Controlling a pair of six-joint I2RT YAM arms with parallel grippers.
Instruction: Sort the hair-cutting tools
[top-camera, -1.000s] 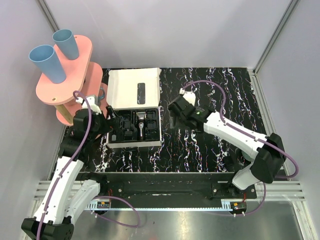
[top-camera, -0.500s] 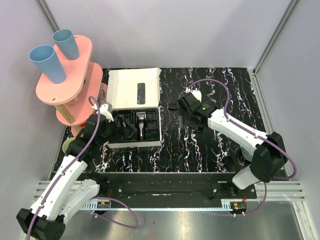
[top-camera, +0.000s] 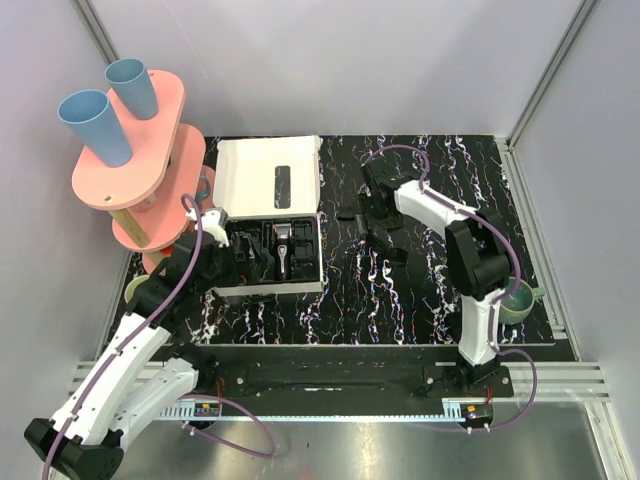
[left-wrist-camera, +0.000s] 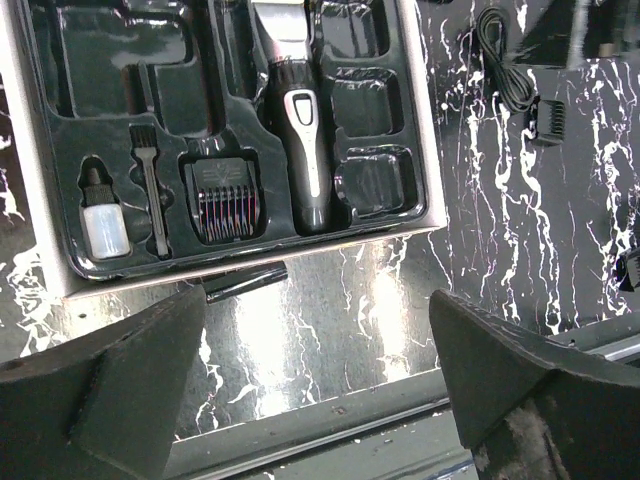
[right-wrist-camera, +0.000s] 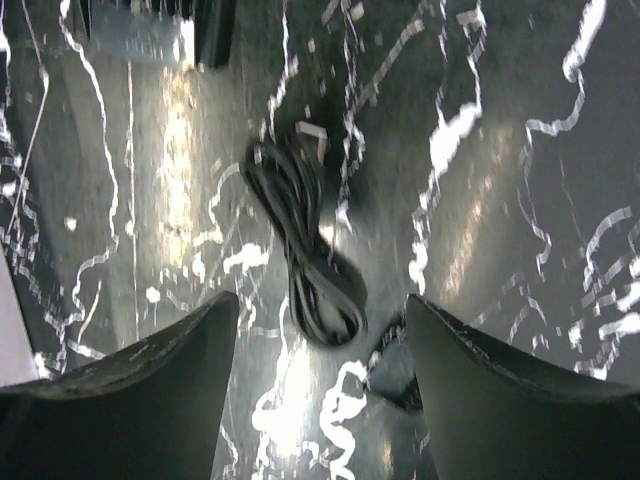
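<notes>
The black table (top-camera: 340, 290) with white streaks holds a white box (top-camera: 268, 175). Right of the box lie a coiled black cord (right-wrist-camera: 310, 260) and a small black comb piece (left-wrist-camera: 548, 118). Far right of the box sits a teal cup (top-camera: 520, 300).

The slim black clipper (left-wrist-camera: 303, 120) with a grey stripe lies flat in the middle slot of the black tray (left-wrist-camera: 130, 40), head pointing away. Left of it in the tray sit a ribbed black comb attachment (left-wrist-camera: 226, 200), a thin brush (left-wrist-camera: 150, 195) and a small white bottle (left-wrist-camera: 103, 228). A coiled black cable (right-wrist-camera: 305, 250) lies on the table (left-wrist-camera: 330, 330), well apart from the tray.
</notes>
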